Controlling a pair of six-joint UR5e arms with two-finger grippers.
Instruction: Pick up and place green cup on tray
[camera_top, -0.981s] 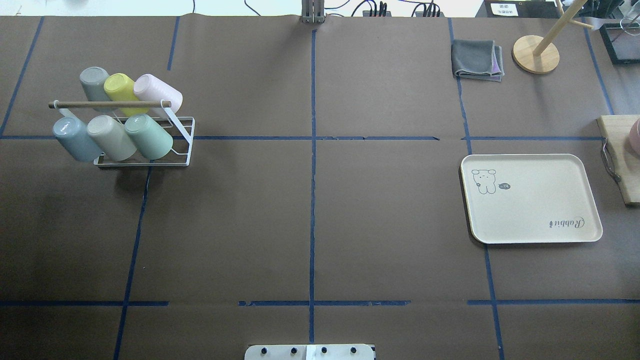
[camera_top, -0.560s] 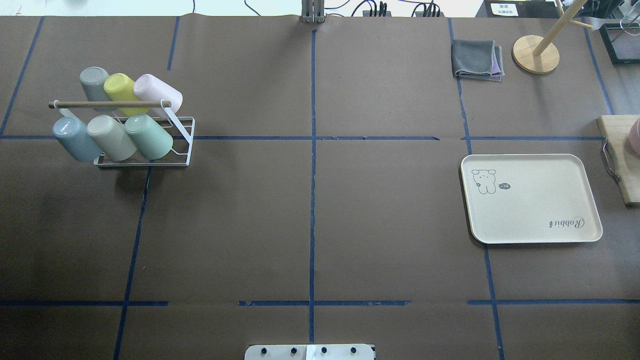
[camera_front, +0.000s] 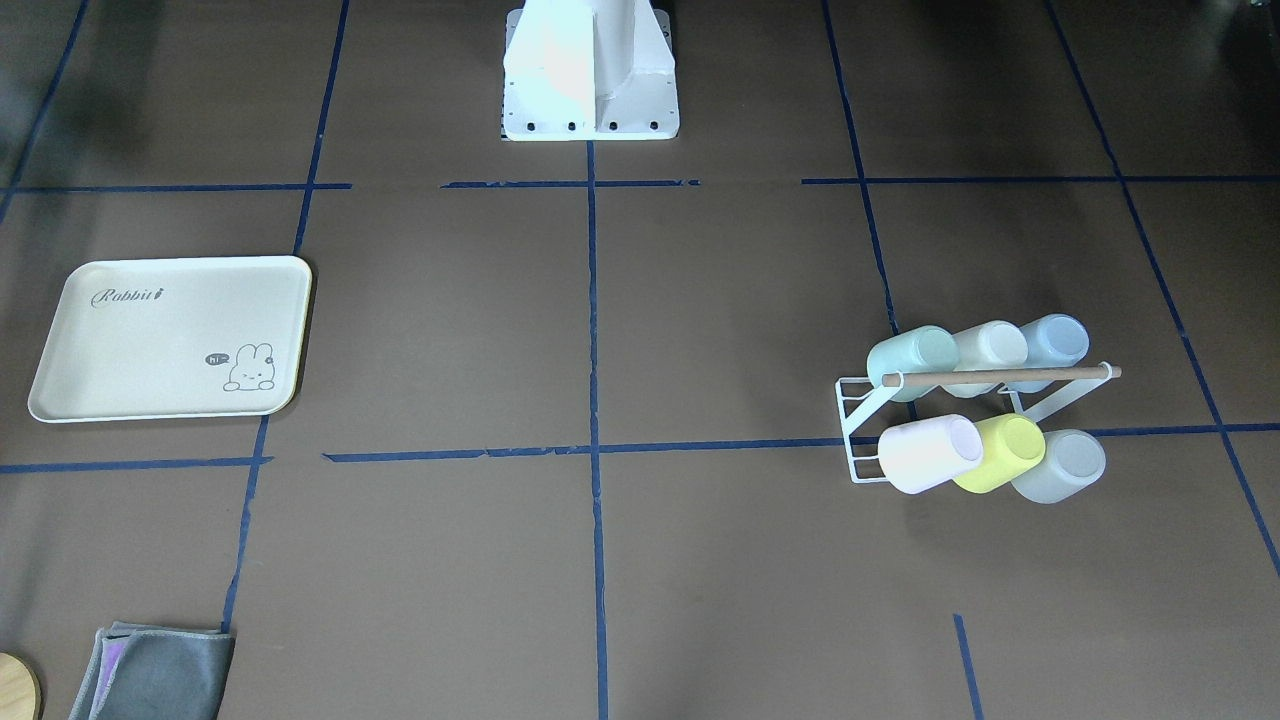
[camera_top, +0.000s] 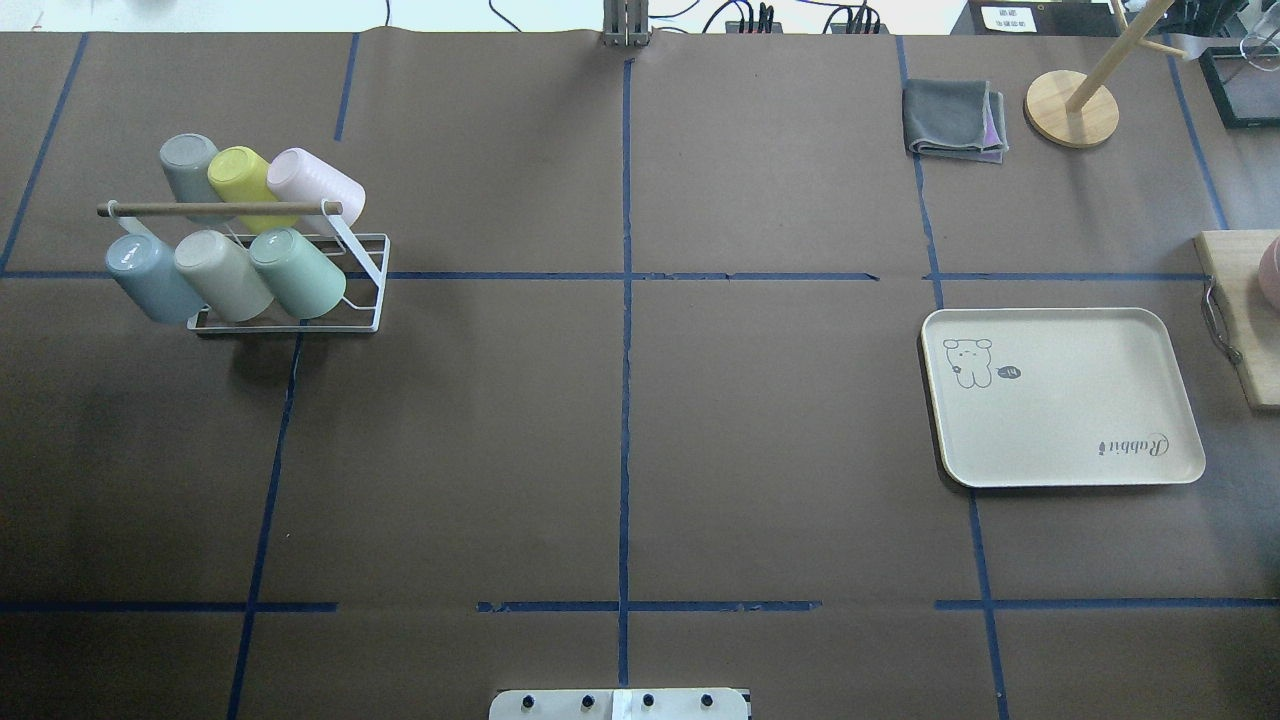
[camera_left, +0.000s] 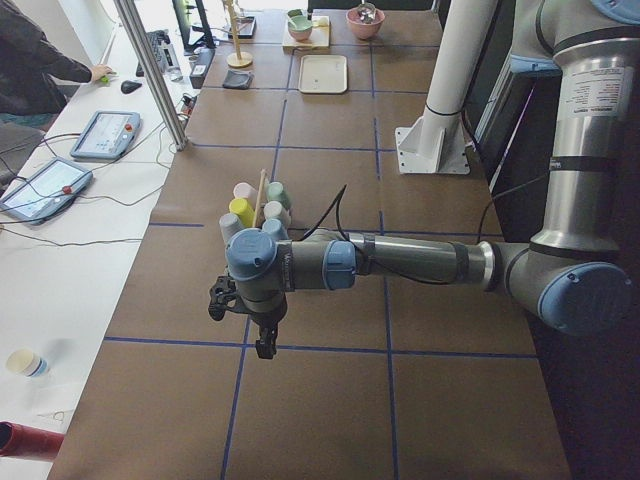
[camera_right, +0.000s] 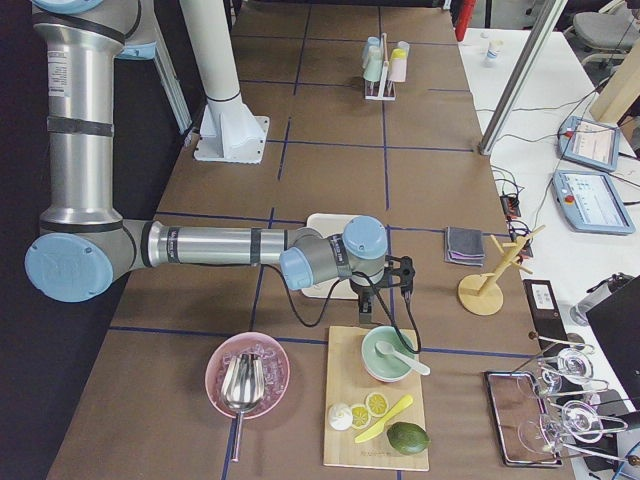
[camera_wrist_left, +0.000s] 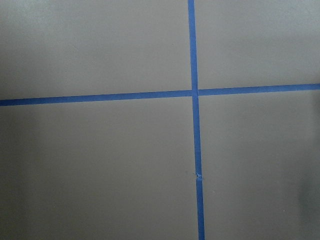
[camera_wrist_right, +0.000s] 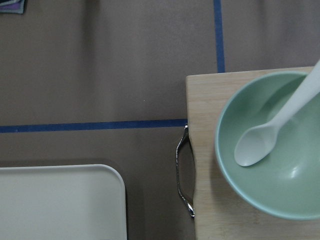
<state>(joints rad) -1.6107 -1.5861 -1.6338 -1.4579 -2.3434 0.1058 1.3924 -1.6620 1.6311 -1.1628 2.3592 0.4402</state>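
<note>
The green cup (camera_top: 300, 275) lies tilted on a white wire rack (camera_top: 365, 285) at the table's left, at the right end of the rack's near row; it also shows in the front view (camera_front: 912, 352). The cream tray (camera_top: 1065, 397) lies flat at the right with nothing on it, and its corner (camera_wrist_right: 60, 200) shows in the right wrist view. My left gripper (camera_left: 245, 322) hangs over bare paper short of the rack, and I cannot tell whether it is open or shut. My right gripper (camera_right: 367, 298) hovers between tray and wooden board, and I cannot tell its state either.
Several other pastel cups, including a yellow cup (camera_top: 238, 175), share the rack. A wooden board (camera_wrist_right: 210, 150) with a green bowl (camera_wrist_right: 280, 170) and a white spoon lies right of the tray. A grey cloth (camera_top: 955, 120) and a wooden stand (camera_top: 1072, 108) are at the back right. A person (camera_left: 35, 60) sits beyond the table.
</note>
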